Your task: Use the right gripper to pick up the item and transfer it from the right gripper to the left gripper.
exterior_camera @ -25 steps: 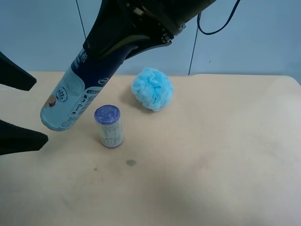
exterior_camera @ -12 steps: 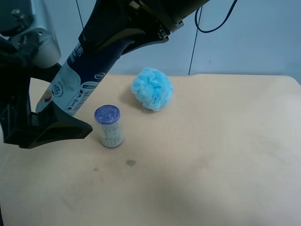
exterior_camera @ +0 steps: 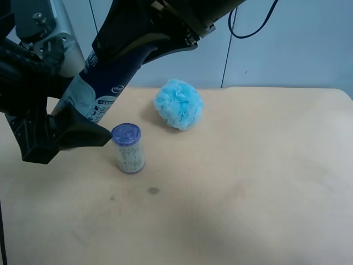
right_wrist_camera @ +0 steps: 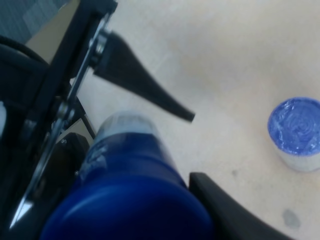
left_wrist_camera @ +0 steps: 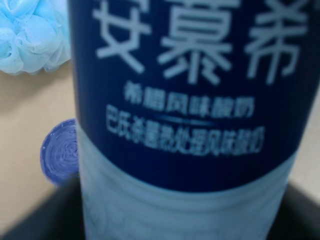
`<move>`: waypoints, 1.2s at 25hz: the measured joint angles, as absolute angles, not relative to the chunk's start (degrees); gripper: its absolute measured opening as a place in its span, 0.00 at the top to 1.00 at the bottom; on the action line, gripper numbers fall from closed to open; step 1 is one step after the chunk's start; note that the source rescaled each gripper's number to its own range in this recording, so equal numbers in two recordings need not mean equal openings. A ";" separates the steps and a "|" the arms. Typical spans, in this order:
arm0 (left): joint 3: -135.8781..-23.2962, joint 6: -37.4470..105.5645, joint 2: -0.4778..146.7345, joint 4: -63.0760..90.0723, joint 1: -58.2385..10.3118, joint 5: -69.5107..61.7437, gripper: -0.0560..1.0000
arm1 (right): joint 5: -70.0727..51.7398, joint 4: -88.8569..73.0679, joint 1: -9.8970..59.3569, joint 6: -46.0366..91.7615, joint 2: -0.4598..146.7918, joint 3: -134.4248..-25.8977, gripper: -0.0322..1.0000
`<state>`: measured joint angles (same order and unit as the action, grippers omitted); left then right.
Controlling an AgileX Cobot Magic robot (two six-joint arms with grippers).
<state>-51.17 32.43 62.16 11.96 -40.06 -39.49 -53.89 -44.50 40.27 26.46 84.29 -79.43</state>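
The item, a slim bottle (exterior_camera: 105, 83) with a dark blue upper body and a pale lower part, hangs tilted above the table. My right gripper (exterior_camera: 132, 55), coming from the top of the exterior high view, is shut on its dark blue upper part (right_wrist_camera: 130, 190). My left gripper (exterior_camera: 80, 107), black with a silver-grey block, is at that view's left. Its wedge fingers (exterior_camera: 77, 135) straddle the bottle's pale lower end and look open. The bottle's label (left_wrist_camera: 185, 100) fills the left wrist view. The bottle's bottom end is hidden behind the left gripper.
A short purple-lidded can (exterior_camera: 128, 148) stands on the beige table (exterior_camera: 248, 182) just below the bottle; it also shows in the right wrist view (right_wrist_camera: 297, 132). A fluffy light-blue bath puff (exterior_camera: 177, 104) lies farther back. A black cable (exterior_camera: 226, 55) hangs behind.
My left gripper has moved in from the exterior high view's left edge until its fingers are around the bottle's lower end. The right gripper held the bottle almost still.
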 joint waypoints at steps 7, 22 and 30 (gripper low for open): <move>-51.17 32.71 62.16 11.88 -40.18 -39.42 0.91 | -53.68 -44.60 40.27 26.40 84.29 -79.43 0.97; -51.17 32.76 62.33 11.37 -40.18 -39.98 0.91 | -54.50 -37.46 40.39 20.65 84.08 -79.71 0.01; -51.17 32.71 62.33 11.31 -40.18 -39.98 0.91 | -61.26 -34.09 40.39 17.10 83.91 -82.26 0.00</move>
